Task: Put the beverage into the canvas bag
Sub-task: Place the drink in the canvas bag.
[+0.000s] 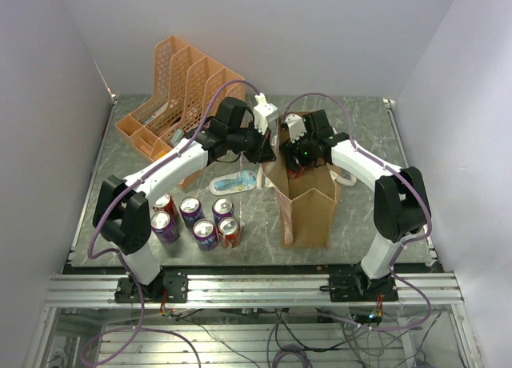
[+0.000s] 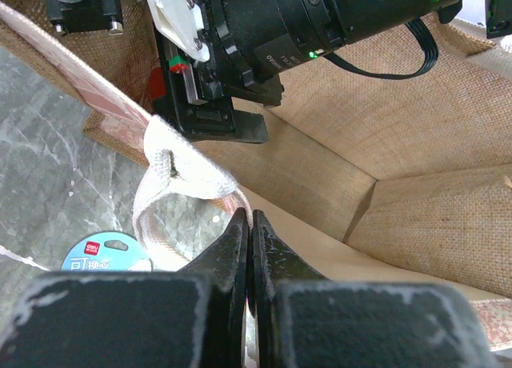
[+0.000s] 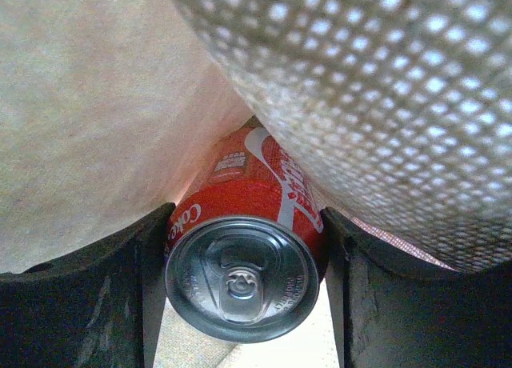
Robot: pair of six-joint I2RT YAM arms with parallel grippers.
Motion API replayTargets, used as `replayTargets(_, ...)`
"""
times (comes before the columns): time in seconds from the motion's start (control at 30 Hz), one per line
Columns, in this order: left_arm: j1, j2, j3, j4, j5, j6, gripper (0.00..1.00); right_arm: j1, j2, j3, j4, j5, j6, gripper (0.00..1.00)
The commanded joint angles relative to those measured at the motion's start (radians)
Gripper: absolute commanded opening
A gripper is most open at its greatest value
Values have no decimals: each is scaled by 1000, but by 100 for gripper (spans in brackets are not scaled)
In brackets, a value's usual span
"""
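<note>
The beverage is a red Coke can (image 3: pixel 244 256); my right gripper (image 3: pixel 244 248) is shut on it, one finger (image 3: pixel 132 292) on each side. Bag fabric closes in around the can on both sides, so it hangs inside the canvas bag (image 1: pixel 308 212), the tan tote standing right of centre. In the left wrist view a sliver of the red can (image 2: pixel 158 84) shows under the right arm's wrist (image 2: pixel 320 16) inside the bag's mouth (image 2: pixel 416 216). My left gripper (image 2: pixel 250 224) is shut at the bag's near rim, by the white strap handle (image 2: pixel 188 172), apparently pinching the edge.
Several cans stand in a cluster (image 1: pixel 196 220) left of the bag, near the front edge. A blue-and-white packet (image 1: pixel 236 182) lies beside the bag. An orange mesh file organiser (image 1: pixel 180 92) stands at the back left.
</note>
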State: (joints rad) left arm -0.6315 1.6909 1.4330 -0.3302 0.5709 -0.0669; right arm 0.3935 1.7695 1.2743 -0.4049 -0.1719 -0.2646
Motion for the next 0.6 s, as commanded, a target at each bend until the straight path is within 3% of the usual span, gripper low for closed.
replayTargets(0.0, -2, -5, -8, -11, 56, 23, 7, -1, 27, 46, 40, -115, 36, 47)
replayTargets(0.17, -5, -7, -11, -9, 55, 28, 7, 4, 33, 50, 39, -184, 48, 48)
replayTargets(0.57, -13, -14, -20, -18, 46, 48, 7, 30, 65, 27, 53, -85, 20, 58)
